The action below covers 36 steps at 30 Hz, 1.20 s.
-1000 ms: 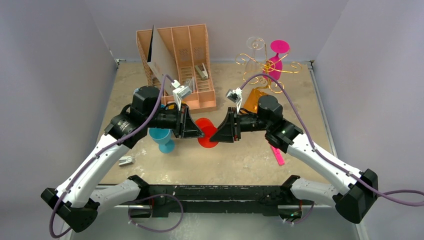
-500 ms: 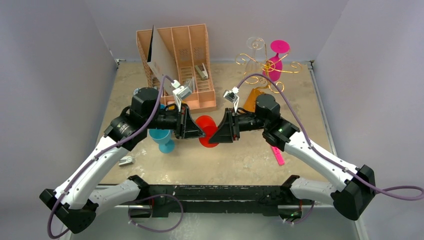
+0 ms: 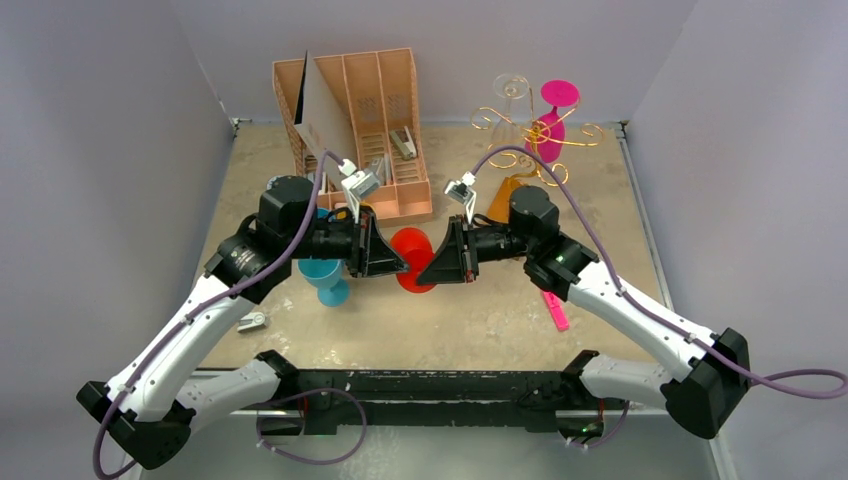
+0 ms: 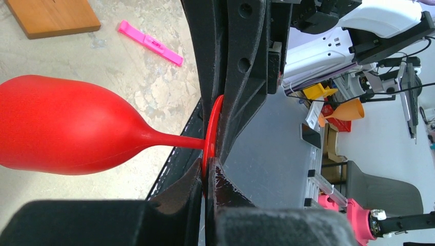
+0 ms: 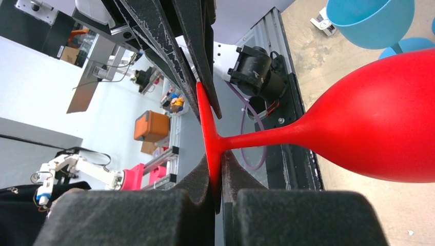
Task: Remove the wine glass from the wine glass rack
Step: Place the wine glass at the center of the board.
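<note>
Left tool and right tool both pinch red wine glass by its foot (edge-on); I'd loosen one slowly, watching for sag.

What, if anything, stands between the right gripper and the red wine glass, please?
Nothing visible: the right gripper is shut on the foot of the red wine glass, opposite the left gripper, well apart from the wine glass rack.

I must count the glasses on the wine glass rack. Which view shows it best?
Top external: almost the whole wine glass rack, with a pink glass and a clear glass hanging on it. Left wrist and right wrist show none of it.
</note>
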{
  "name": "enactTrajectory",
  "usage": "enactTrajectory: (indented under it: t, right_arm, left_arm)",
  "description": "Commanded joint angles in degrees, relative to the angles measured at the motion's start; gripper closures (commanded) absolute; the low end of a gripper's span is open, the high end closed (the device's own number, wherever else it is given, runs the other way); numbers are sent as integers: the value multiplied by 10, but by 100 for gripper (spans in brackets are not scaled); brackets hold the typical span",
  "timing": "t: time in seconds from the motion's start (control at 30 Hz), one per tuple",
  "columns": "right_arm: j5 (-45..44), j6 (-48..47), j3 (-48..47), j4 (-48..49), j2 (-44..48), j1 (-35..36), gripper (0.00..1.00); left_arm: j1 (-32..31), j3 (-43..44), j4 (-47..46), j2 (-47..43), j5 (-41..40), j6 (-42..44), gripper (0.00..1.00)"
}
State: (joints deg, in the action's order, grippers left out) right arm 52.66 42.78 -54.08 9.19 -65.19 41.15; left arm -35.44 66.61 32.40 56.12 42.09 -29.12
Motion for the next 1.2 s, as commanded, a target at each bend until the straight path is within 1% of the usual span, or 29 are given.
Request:
enactTrajectory:
  t: [0.0,0.13,0.17,0.23,0.3,0.4,0.47,0.57,0.67,0.77,0.83,0.93,1.03,1.17]
  right_arm:
    - [-2,2,-2,50,14,2,100]
    - [7,1,19,94,20,4,100]
    - [6,-9,24,95,24,3,100]
    - [0,-41,30,86,34,5,100]
    - [-3,-93,32,60,39,7,100]
    - [-1,-178,25,12,38,9,100]
    - [1,-242,15,-24,32,12,100]
    - [5,-338,14,-55,23,16,100]
    - [12,-452,17,-84,13,22,100]
    - [27,-578,2,-150,4,25,100]
    - [31,-654,3,-167,7,27,100]
    - [64,-779,26,-178,24,31,100]
    - [41,-857,46,-180,40,33,100]
    - [-15,-918,66,-186,51,36,100]
  left_arm:
    - [-6,-3,-13,-6,9,9,98]
    - [-6,3,4,5,8,10,77]
    - [-5,9,10,6,10,12,73]
    - [-6,22,25,2,-2,19,60]
    - [-5,36,47,-5,-38,25,47]
    - [-5,54,84,-8,-84,37,32]
    - [-5,70,123,-4,-117,42,26]
    - [-6,92,161,0,-159,46,20]
    - [-5,104,179,-6,-196,45,18]
    - [-5,106,187,-23,-234,44,16]
    - [-5,106,192,-32,-262,45,16]
    - [-5,101,193,-46,-287,45,16]
    - [-5,101,191,-57,-303,43,16]
    - [-6,101,191,-62,-309,44,16]
